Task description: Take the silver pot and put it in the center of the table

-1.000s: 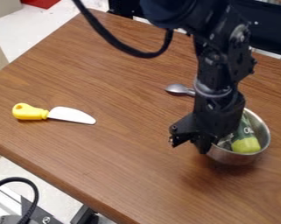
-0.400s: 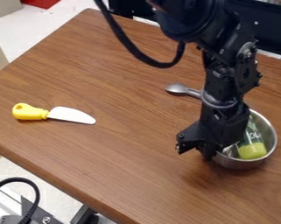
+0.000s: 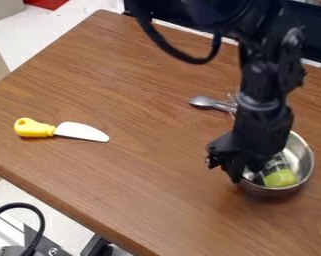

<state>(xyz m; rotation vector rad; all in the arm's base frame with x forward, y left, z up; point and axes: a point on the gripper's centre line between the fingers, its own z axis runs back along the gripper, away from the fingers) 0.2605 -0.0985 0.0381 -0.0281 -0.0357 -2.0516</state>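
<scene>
We look down at a slant on a brown wooden bench, with pale floor around its left side and a black panel past its back edge. We take the pot as our landmark and go left to right. Farthest left of the pot, below the bench's near edge, a black cable curves. Also on the floor, well apart from the pot to its upper left, we see part of something red. The knife lies flat on the bench, well left of the pot, its yellow handle pointing away from the pot and its pale blade towards it. Nearer, up and left of the pot, lies the grey spoon, bowl end to the left, with something thin and wiry beside its handle. The black arm hangs from above, and its tool is at the pot's left rim. We cannot tell whether the tool is apart, together or clamped on the rim. The silver pot itself is towards our right, upright, mouth up, and holds a yellow-green thing.
</scene>
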